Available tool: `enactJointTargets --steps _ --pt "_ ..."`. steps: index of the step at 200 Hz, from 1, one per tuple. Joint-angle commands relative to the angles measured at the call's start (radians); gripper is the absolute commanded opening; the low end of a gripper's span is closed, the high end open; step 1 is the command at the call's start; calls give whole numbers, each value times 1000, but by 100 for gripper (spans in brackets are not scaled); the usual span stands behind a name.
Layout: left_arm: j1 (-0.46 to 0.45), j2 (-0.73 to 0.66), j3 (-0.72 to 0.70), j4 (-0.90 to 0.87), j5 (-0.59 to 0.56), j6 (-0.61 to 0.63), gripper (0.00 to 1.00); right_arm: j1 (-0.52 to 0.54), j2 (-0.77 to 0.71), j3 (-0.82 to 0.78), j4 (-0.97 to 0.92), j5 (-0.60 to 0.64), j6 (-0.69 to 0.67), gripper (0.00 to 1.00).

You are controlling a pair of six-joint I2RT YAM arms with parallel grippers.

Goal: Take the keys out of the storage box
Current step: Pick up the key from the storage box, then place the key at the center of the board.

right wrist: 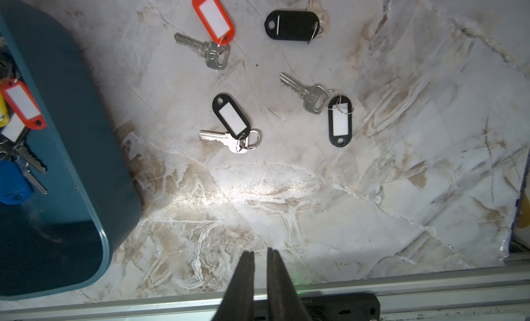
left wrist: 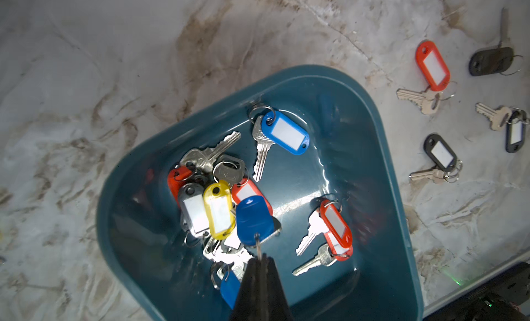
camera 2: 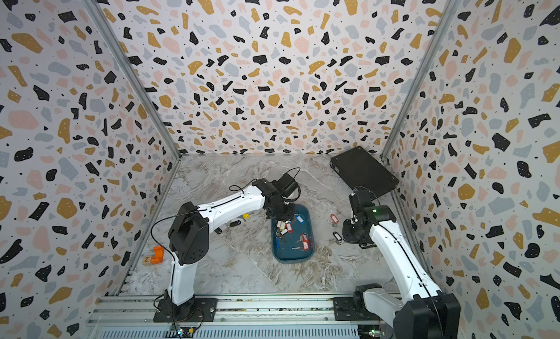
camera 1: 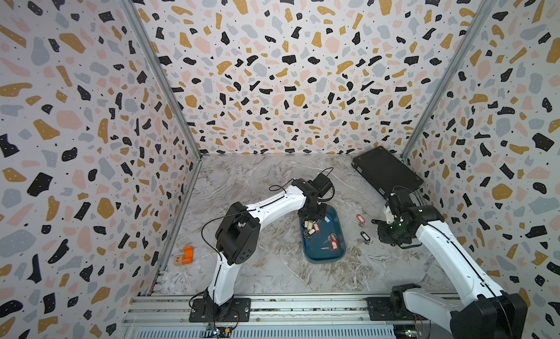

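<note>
Left gripper (camera 1: 309, 215) hangs over the far end of the storage box (camera 1: 325, 259) in both top views, inside its rim; from up here I cannot read its jaws. The keys (camera 1: 312, 229) in the box bunch toward that far end. Right gripper (camera 1: 376, 222) sits low over the marble table (camera 1: 272, 274) just right of the box, near a red-tagged key (camera 1: 359, 218) and a black-tagged key (camera 1: 364, 236). In a top view, a yellow-tagged key (camera 2: 246, 215) lies beside my left arm (camera 2: 224, 207), left of the box. A flat black case (camera 1: 388, 171) fills the far right corner and an orange block (camera 1: 188, 255) sits by the left wall. Between the box and the front rail (camera 1: 303, 304) I have wide bare marble.

From the left wrist, the jaws are pinched together on the wire ring of a blue-tagged key (left wrist: 253, 219), whose tag dangles over the heap, clear of the box walls.

From the right wrist, the jaws stand a narrow slit apart with nothing between them, over bare marble. The box's rounded edge is off to one side, and four tagged keys (right wrist: 232, 116) lie spread ahead, none touching another.
</note>
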Motion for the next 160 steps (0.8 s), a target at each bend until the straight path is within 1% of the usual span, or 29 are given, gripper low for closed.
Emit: enactJointTargets --steps 1,27,59,84,100,134,160 --pt "24 -112 -7 -16 -16 17 0 5 2 -7 -7 3 9 15" --pt "95 -222 -64 -22 -5 17 0 6 2 -7 -7 1 10 15" --pt "214 -346 -156 -46 -22 37 0 7 4 -7 -6 0 8 15" --pt "286 -421 -262 -56 -30 43 0 8 7 -8 -7 -3 8 15" --pt "303 -466 -362 -40 -24 34 0 11 10 -6 -7 -3 8 15" --pt "305 -542 -551 -1 17 6 0 13 15 -7 -6 -5 8 15" --pt "305 -577 -643 16 41 2 0 16 16 -8 -5 -5 8 15"
